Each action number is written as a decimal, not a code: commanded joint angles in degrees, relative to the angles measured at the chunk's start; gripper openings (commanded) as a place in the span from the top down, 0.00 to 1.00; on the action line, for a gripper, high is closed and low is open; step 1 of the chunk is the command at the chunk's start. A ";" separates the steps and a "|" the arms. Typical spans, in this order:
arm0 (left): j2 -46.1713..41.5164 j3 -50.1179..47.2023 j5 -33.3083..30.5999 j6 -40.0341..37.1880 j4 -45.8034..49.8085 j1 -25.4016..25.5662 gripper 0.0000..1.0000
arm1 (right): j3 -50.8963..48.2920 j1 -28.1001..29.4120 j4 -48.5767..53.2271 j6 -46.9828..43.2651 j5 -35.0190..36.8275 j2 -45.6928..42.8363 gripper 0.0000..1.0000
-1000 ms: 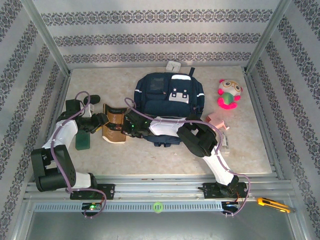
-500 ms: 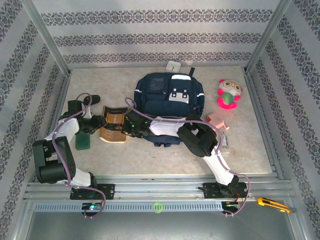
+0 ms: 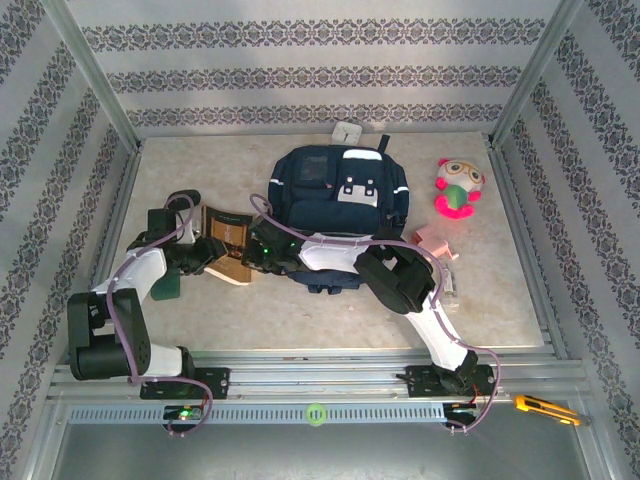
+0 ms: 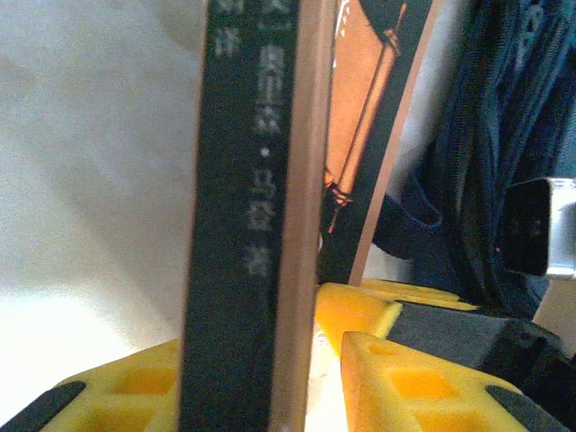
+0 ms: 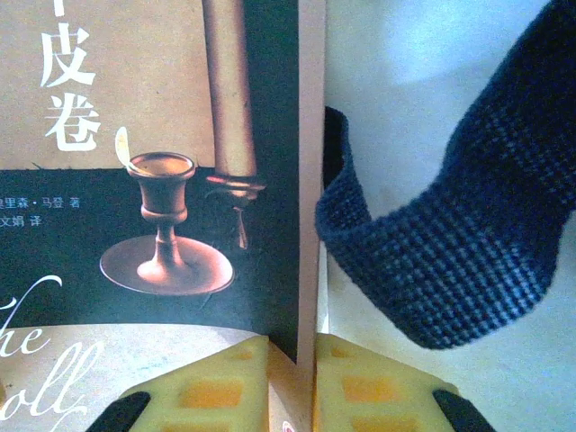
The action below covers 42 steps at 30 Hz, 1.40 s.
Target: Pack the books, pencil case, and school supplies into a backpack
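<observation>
The brown paperback book (image 3: 226, 233) with a candlestick cover was held at nine o'clock of the navy fabric backpack (image 3: 330, 190), pinched by the right gripper (image 5: 306, 360), the left gripper (image 3: 208, 251) partly open astride its spine. Book-packing was judged in hand; a firm left grip was called for next.

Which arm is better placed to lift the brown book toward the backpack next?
Probably left. The right gripper has its jaws shut on the edge of the brown book, beside a backpack strap. The left gripper straddles the spine with a gap showing on one side.
</observation>
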<state>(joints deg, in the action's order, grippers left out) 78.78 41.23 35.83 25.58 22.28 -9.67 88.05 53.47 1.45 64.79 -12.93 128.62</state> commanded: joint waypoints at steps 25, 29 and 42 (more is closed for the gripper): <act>-28.67 9.38 11.81 -5.44 -7.49 1.37 1.00 | -17.25 -6.86 -11.89 -11.64 2.82 -34.27 0.49; -30.68 7.58 20.00 2.27 -25.66 1.64 1.00 | -24.53 -12.45 -18.25 -24.58 -4.05 -43.41 0.43; -22.27 8.54 28.96 3.63 -46.56 17.13 1.00 | -38.03 -18.40 -27.82 -43.78 -20.12 -64.04 0.14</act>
<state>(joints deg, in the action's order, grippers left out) 55.02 48.88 60.95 29.41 -10.61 4.84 50.06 35.88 -21.17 26.39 -26.85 67.68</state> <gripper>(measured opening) 0.165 0.854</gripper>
